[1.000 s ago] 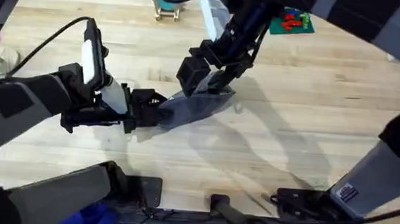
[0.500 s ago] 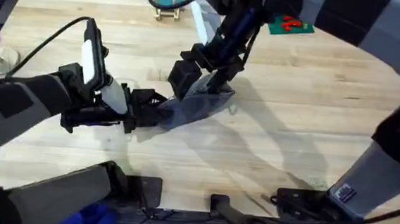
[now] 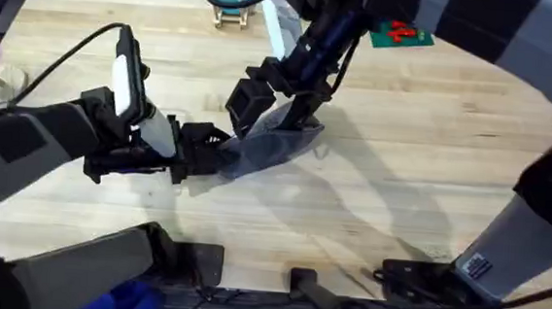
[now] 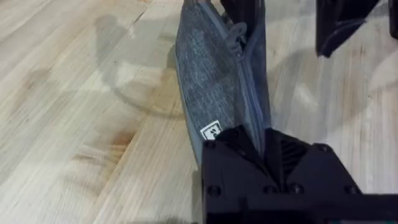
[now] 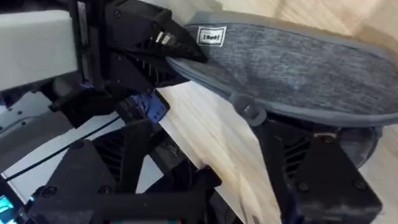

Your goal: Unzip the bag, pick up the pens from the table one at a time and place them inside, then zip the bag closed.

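Grey-blue woven fabric forms the bag (image 3: 269, 142), an oblong pouch lying near the middle of the light wood-plank table (image 3: 431, 165), with a small white label near one end and a zipper running along its upper edge. The left gripper (image 3: 208, 148) is clamped on the label end of the pouch, anchoring it. The right gripper (image 3: 260, 110) stands over the far end beside the zipper; its fingers are open and hold nothing. The metal zipper pull (image 5: 247, 111) hangs free at the seam in the right wrist view, and the zipper appears open from the pull to the far end. Judged step: spreading the unzipped pouch open with a finger. For a clean result, keep the anchored end fixed and taut, seat the finger squarely inside the opening, and ease the sides apart, not upward.
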{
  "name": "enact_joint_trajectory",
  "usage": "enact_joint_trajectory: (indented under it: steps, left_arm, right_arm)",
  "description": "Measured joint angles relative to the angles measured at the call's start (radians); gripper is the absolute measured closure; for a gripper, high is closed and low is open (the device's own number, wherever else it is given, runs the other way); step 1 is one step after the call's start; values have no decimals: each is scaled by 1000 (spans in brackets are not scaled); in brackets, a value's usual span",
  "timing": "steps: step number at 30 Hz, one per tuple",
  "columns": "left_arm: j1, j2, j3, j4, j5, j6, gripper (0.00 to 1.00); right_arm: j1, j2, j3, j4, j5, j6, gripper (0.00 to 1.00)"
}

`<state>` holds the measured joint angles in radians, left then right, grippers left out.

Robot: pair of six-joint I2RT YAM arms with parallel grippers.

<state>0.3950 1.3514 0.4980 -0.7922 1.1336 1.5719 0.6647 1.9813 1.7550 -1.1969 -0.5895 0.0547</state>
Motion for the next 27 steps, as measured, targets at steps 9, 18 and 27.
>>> enact_joint_trajectory:
  steps: [9,18,27]
  left_arm:
    - [0,0,0,0,0,0,961]
    - [0,0,0,0,0,0,961]
    - [0,0,0,0,0,0,961]
  right_arm:
    - [0,-7,0,31,-10,0,6]
    - [0,-17,3,51,-18,0,6]
    - [0,-17,10,158,-18,2,6]
